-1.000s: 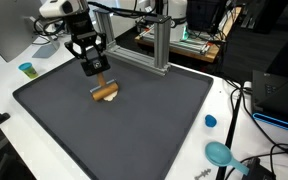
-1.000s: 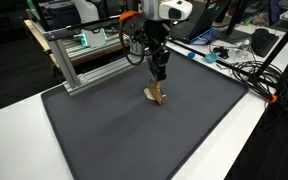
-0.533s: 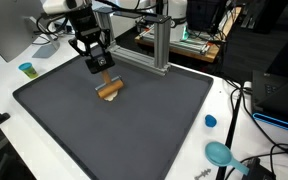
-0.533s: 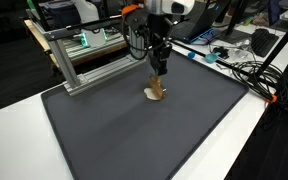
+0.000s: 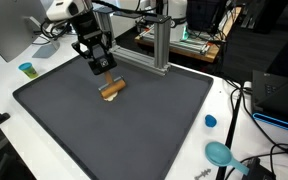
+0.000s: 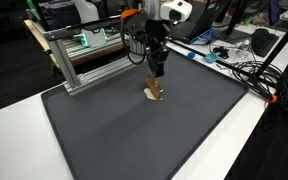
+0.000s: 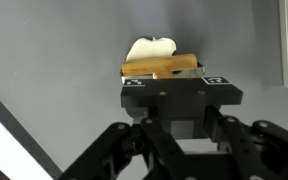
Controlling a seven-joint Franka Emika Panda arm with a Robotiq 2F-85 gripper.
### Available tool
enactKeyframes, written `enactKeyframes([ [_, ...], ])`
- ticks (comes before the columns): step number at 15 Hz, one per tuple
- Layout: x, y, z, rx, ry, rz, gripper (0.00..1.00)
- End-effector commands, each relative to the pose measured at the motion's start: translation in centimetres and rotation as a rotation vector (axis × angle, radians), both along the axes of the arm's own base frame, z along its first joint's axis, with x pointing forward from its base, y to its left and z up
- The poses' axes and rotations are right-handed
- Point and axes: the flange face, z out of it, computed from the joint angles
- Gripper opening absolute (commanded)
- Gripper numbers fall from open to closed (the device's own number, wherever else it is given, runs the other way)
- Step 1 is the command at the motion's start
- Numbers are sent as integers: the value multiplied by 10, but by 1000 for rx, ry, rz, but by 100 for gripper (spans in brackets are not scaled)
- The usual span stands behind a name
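Observation:
A brown wooden roller with a white part under it (image 5: 111, 89) rests on the dark grey mat (image 5: 134, 135). It also shows in an exterior view (image 6: 156, 95) and in the wrist view (image 7: 162, 67). My gripper (image 5: 105, 74) points down over it and is shut on the roller's handle; it shows from the other side too (image 6: 156, 78). In the wrist view the gripper (image 7: 174, 82) body hides the fingertips, and the white part (image 7: 149, 48) sticks out beyond the roller.
An aluminium frame (image 5: 159, 45) stands along the mat's back edge (image 6: 79, 60). A small teal cup (image 5: 26, 69), a blue cap (image 5: 210, 121) and a teal scoop (image 5: 219, 153) lie on the white table. Cables (image 6: 246, 72) run beside the mat (image 6: 134, 140).
My gripper and the wooden roller have moved together a little toward the aluminium frame. The roller has kept its place under the fingers.

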Motion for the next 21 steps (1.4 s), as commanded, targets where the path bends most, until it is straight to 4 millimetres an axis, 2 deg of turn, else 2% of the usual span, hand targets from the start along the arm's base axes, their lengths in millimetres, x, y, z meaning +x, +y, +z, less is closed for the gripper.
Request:
enactKeyframes([
  [1,8,-11,-12,-15,20,-24,21],
  [6,5,-36,-23,-97,48,-66,21],
  [10,0,-49,-31,-165,80,-88,21],
  [13,-4,-56,-47,-213,112,-104,21],
  [15,-3,-58,-39,-224,100,-126,21],
  [19,-4,-44,22,-180,3,-125,21],
  [21,1,-35,36,-215,-38,-90,21],
])
